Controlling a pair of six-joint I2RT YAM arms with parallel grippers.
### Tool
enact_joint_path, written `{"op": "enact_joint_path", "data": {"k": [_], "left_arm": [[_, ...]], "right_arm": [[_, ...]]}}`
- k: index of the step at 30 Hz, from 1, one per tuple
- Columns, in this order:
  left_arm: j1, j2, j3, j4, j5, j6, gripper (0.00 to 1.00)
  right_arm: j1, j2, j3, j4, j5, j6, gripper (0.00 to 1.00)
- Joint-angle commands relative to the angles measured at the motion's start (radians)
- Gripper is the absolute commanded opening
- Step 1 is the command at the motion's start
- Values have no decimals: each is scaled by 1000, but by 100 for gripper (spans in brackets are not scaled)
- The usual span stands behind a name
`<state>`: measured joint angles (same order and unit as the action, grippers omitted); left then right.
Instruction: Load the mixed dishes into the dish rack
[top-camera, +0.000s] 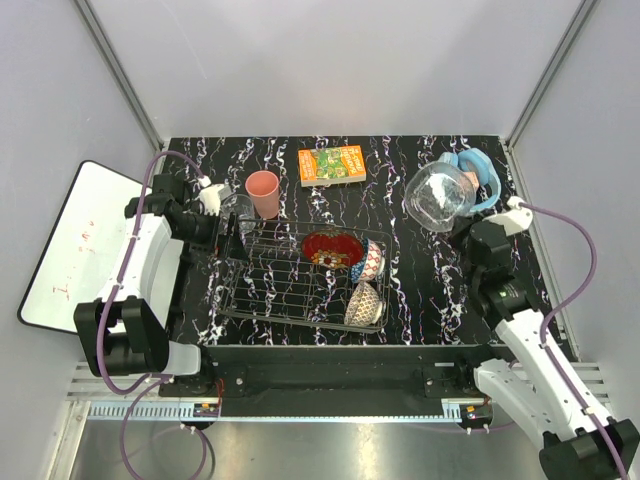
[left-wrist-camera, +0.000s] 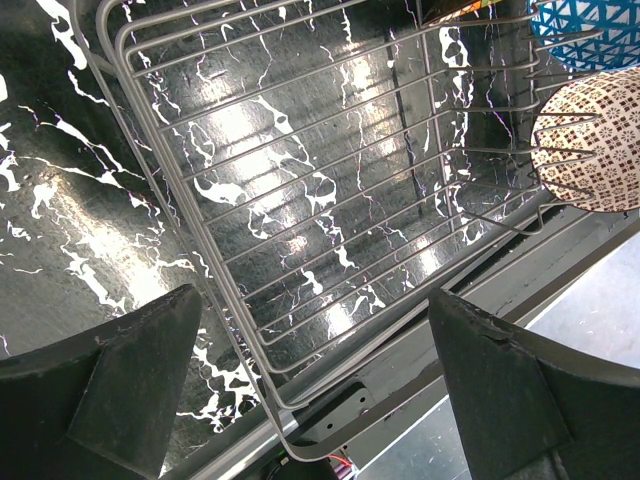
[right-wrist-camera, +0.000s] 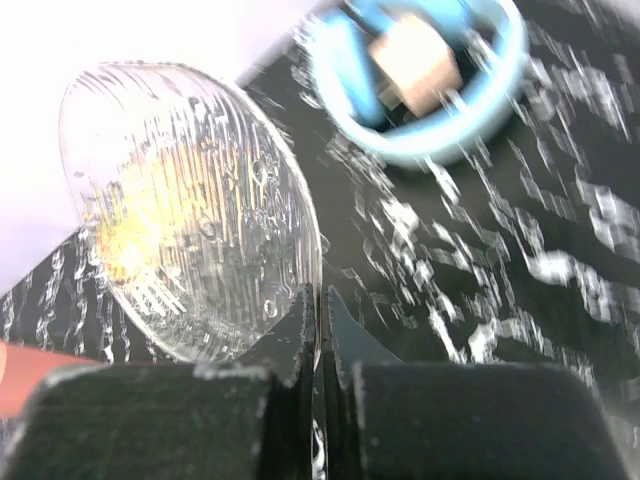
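Obs: right gripper (right-wrist-camera: 318, 300) pinches clear glass bowl (right-wrist-camera: 190, 210) by rim, near far-right corner; left gripper (left-wrist-camera: 320, 340) spread, empty, over dish rack (top-camera: 275, 285). Racked: 3 (red bowl (top-camera: 331, 248), blue bowl (top-camera: 368, 262), beige bowl (top-camera: 364, 303)). On bench (top-camera: 420, 290): 1 pink cup (top-camera: 263, 193), 1 tumbler (top-camera: 237, 210).

From high above the near edge we look down over the whole table (top-camera: 420, 300). Our left wrist view hangs close over the dish rack (left-wrist-camera: 300, 200), facing far-right. Our right wrist view sits against the clear glass bowl (right-wrist-camera: 190, 210), facing far. The top view shares both.
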<state>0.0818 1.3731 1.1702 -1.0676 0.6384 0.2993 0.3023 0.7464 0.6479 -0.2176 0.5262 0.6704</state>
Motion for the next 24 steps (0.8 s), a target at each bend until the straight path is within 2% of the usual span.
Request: {"op": "enact_joint_path", "data": {"k": [1,4,5,8,12,17,19,24], "left_arm": [[-1,-31,17,5,1,9,99],[1,-19,28,6,3,1,99],[-1,-14,29,5,3,1,99],[1,-6,29,5,-3,0,99],[-1,-6,25,6,-11,3,99],[3,-12,16,8,-23,15,99],[1,-12,13,9,-23,17,99],[3,-11,13,8,-16,15,99]], "right_arm": [[53,19,108,205,-144,-354,0],[206,30,151,276,-184,-578,0],[322,47,177,284,-146,-723,0],[483,99,222,297,-66,-973,0],[706,152,228,316,-5,-1202,0],[895,211,158,330,119,-1484,0],[951,226,124,336,150,-1545,0],[1014,272,96,365,218,-1676,0]]}}
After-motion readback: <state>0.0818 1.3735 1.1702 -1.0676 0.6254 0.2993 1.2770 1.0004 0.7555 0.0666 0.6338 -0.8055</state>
